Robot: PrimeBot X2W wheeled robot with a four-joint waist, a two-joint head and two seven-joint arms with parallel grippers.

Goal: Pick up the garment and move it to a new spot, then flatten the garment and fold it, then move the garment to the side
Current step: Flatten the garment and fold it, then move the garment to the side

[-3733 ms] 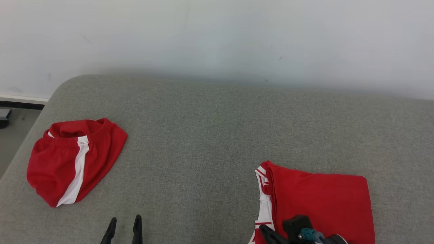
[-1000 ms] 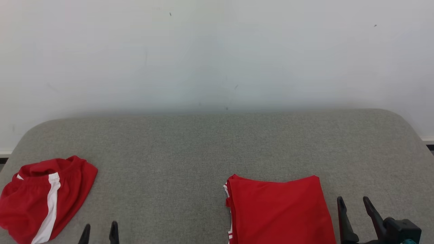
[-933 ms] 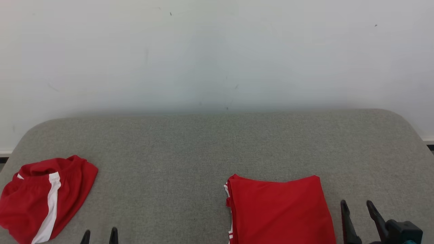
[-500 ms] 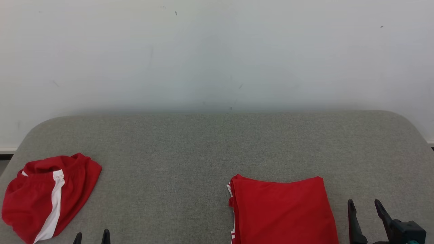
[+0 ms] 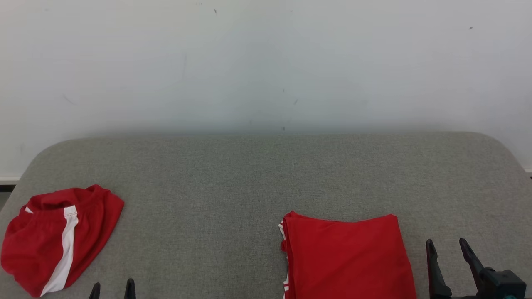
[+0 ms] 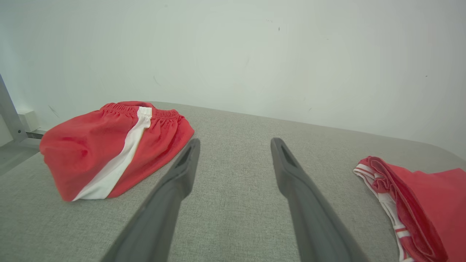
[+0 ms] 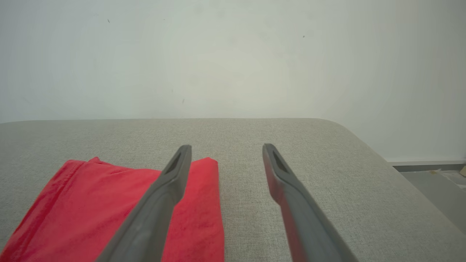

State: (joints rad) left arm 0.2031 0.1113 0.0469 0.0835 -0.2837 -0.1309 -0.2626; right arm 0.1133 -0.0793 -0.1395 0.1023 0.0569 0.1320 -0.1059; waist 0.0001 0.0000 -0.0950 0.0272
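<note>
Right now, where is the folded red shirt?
In the head view the folded shirt lies at the lower right of the grey cushion, just left of the open right gripper, far from the shorts.

Wide bare strip of table [image 5: 208,199] between red shorts [image 5: 58,236] on the left and folded red shirt [image 5: 345,257] on the right. Back half bare up to wall [image 5: 266,62]. Narrow bare lane right of the shirt.

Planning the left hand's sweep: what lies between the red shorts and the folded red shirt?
Only bare grey cushion separates the red shorts and the folded red shirt, per the head view.
</note>
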